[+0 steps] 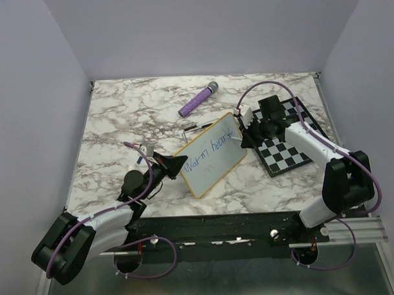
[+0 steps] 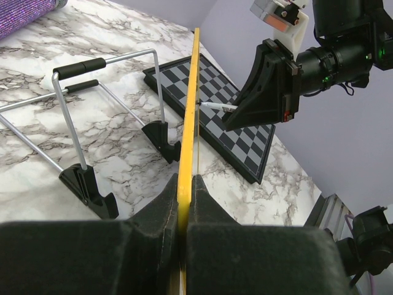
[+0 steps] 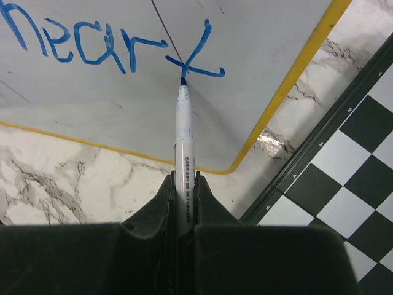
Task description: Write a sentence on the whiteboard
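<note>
Yellow-framed whiteboard [image 1: 214,171], propped on the marble surface [image 1: 118,124], looks light, stiff and easily tipped; its thin frame edge is the place to hold. Left hand [image 1: 179,165] is clamped on that edge. Right hand [image 1: 243,138] pinches a slim marker [image 3: 183,141], tip touching the blue sentence [image 1: 209,152].

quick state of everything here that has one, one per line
whiteboard, gripped by its frame edge
sentence, unfinished, reads "Warm heart"
marker, uncapped, tip on whiteboard
left hand, shut on whiteboard
right hand, shut on marker
microphone, lying on its side
chessboard, lying flat
</note>
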`<state>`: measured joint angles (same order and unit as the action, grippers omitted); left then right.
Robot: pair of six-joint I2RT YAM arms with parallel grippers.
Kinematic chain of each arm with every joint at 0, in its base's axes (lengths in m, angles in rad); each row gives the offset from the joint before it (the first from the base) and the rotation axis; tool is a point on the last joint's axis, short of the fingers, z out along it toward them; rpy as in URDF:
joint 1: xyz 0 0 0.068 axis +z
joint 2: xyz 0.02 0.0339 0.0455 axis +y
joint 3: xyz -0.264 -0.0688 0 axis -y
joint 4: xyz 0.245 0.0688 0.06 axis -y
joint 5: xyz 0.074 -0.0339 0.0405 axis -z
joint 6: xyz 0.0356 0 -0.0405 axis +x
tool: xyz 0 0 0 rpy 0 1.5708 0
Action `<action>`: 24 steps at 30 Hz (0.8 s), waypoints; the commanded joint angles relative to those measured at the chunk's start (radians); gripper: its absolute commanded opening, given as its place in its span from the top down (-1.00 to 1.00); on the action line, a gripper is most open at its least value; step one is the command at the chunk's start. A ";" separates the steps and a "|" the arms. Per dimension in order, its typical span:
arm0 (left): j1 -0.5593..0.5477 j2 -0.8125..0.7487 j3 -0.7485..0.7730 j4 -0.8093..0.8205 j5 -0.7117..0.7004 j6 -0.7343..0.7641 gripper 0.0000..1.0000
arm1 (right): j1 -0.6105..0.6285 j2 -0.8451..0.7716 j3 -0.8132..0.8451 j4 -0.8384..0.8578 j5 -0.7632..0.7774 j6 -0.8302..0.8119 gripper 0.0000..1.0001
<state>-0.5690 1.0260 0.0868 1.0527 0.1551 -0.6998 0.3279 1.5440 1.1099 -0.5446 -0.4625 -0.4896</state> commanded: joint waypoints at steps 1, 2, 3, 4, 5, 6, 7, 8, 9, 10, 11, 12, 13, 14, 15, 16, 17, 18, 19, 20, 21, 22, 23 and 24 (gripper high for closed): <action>-0.005 -0.003 -0.018 -0.014 0.035 0.039 1.00 | 0.005 0.024 0.022 -0.035 0.004 -0.009 0.99; -0.005 -0.003 -0.018 -0.014 0.037 0.040 1.00 | 0.005 0.025 0.024 -0.038 0.010 -0.009 0.99; -0.005 -0.004 -0.018 -0.014 0.037 0.040 1.00 | 0.005 0.028 0.025 -0.037 0.013 -0.009 0.99; -0.005 -0.006 -0.018 -0.016 0.037 0.040 1.00 | 0.005 0.030 0.025 -0.038 0.016 -0.007 0.99; -0.005 -0.009 -0.016 -0.020 0.037 0.042 1.00 | 0.005 0.031 0.027 -0.037 0.028 -0.006 0.99; -0.005 -0.010 -0.016 -0.022 0.037 0.043 1.00 | 0.005 0.028 0.027 -0.035 0.036 -0.004 0.99; -0.005 -0.014 -0.015 -0.025 0.037 0.043 1.00 | 0.003 0.028 0.028 -0.034 0.044 -0.001 0.99; -0.005 -0.012 -0.013 -0.026 0.037 0.043 1.00 | 0.006 0.025 0.030 -0.028 0.059 0.002 0.99; -0.005 -0.012 -0.013 -0.028 0.037 0.045 1.00 | 0.005 0.022 0.030 -0.023 0.065 0.009 0.99; -0.005 -0.014 -0.012 -0.026 0.037 0.045 1.00 | 0.003 0.019 0.030 -0.018 0.070 0.013 0.99; -0.005 -0.012 -0.010 -0.028 0.037 0.045 1.00 | 0.003 0.010 0.030 -0.005 0.079 0.017 0.99; -0.005 -0.010 -0.010 -0.028 0.038 0.046 1.00 | 0.003 0.005 0.030 0.003 0.084 0.028 0.99; -0.005 -0.009 -0.009 -0.030 0.038 0.045 1.00 | 0.003 -0.001 0.030 0.009 0.088 0.031 0.99; -0.005 -0.007 -0.007 -0.030 0.040 0.046 1.00 | 0.003 -0.015 0.030 0.024 0.094 0.036 0.99; -0.005 -0.006 -0.007 -0.030 0.040 0.046 1.00 | 0.002 -0.024 0.030 0.032 0.094 0.043 0.99; -0.005 -0.004 -0.006 -0.030 0.038 0.046 1.00 | 0.000 -0.034 0.027 0.038 0.093 0.046 0.99; -0.005 -0.003 -0.005 -0.030 0.040 0.046 1.00 | -0.001 -0.045 0.025 0.055 0.091 0.052 0.99; -0.005 -0.004 -0.005 -0.030 0.040 0.046 1.00 | -0.004 -0.064 0.021 0.063 0.093 0.060 0.99; -0.005 -0.003 -0.005 -0.030 0.041 0.048 1.00 | -0.007 -0.076 0.016 0.070 0.094 0.065 0.99; -0.005 0.000 -0.005 -0.026 0.041 0.048 1.00 | -0.012 -0.084 0.011 0.087 0.097 0.068 0.99; -0.005 0.002 -0.005 -0.026 0.041 0.045 1.00 | -0.016 -0.094 0.007 0.095 0.099 0.074 0.99; -0.005 0.003 -0.005 -0.025 0.043 0.046 1.00 | -0.023 -0.096 0.001 0.101 0.102 0.075 0.99; -0.005 0.008 -0.004 -0.020 0.044 0.045 1.00 | -0.024 -0.094 0.001 0.106 0.105 0.075 0.99; -0.005 0.009 -0.002 -0.020 0.046 0.045 1.00 | -0.027 -0.091 0.001 0.107 0.107 0.078 0.99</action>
<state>-0.5690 1.0214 0.0860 1.0492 0.1558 -0.6956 0.3176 1.4773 1.1099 -0.4950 -0.3882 -0.4366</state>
